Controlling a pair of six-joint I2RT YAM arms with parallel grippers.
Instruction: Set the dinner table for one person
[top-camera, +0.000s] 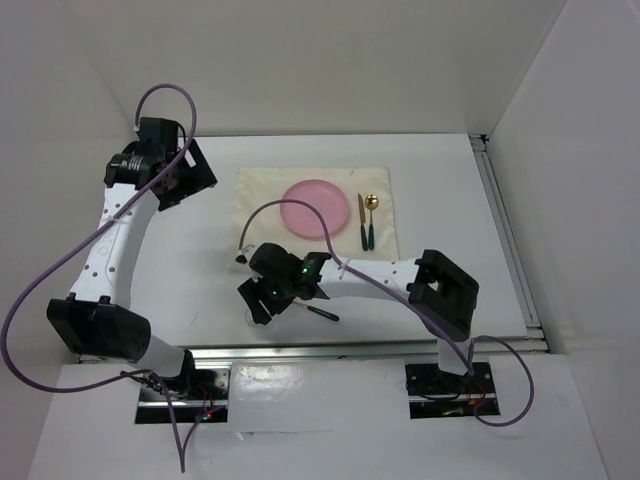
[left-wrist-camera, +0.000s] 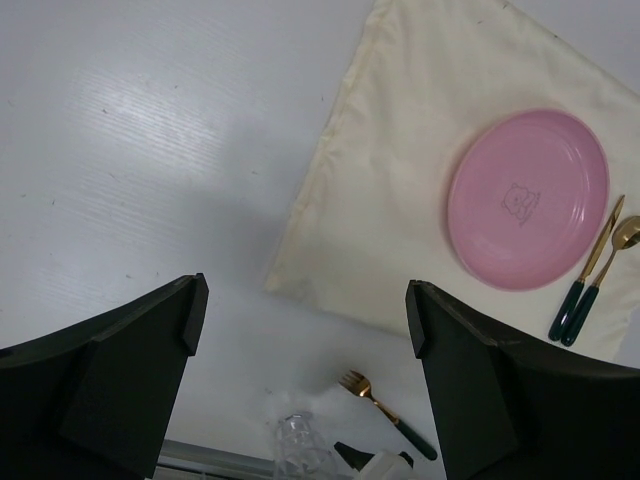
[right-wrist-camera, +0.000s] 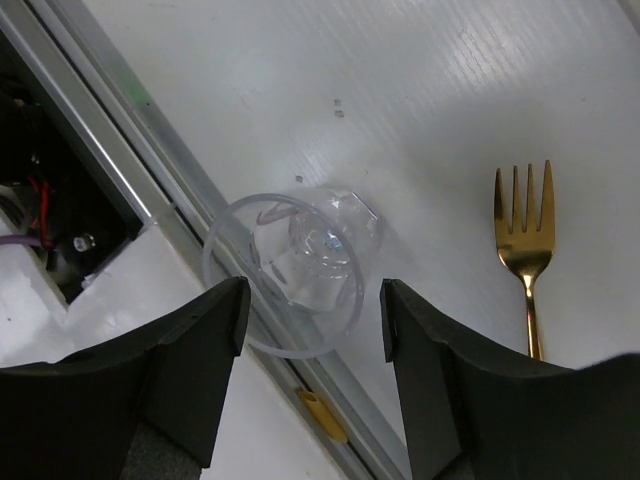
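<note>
The dinner table (top-camera: 200, 255) spans the whole workspace under both arms. It is judged rigid, fixed and matte, so nothing on it is to be gripped.

At far left the left gripper (top-camera: 192, 172) is seen above bare tabletop, jaws spread wide and empty.

Next, the right gripper (top-camera: 256, 300) is poised over a clear tumbler (right-wrist-camera: 300, 270) at the near edge, just beside the metal rail (right-wrist-camera: 120, 120). Its jaws are wide and straddle the tumbler; contact cannot be told. The tumbler is judged light, stiff, slick and possibly breakable, so it is best pinched gently across the wall below the rim.

Right of it a gold fork (right-wrist-camera: 524, 225) lies flat. It is thin and hard to get under, so the handle is best taken.

Behind the tumbler and fork, a cream placemat (top-camera: 262, 195) carries a pink plate (top-camera: 310, 208), then a knife (top-camera: 361, 213) and a spoon (top-camera: 371, 212) side by side.
</note>
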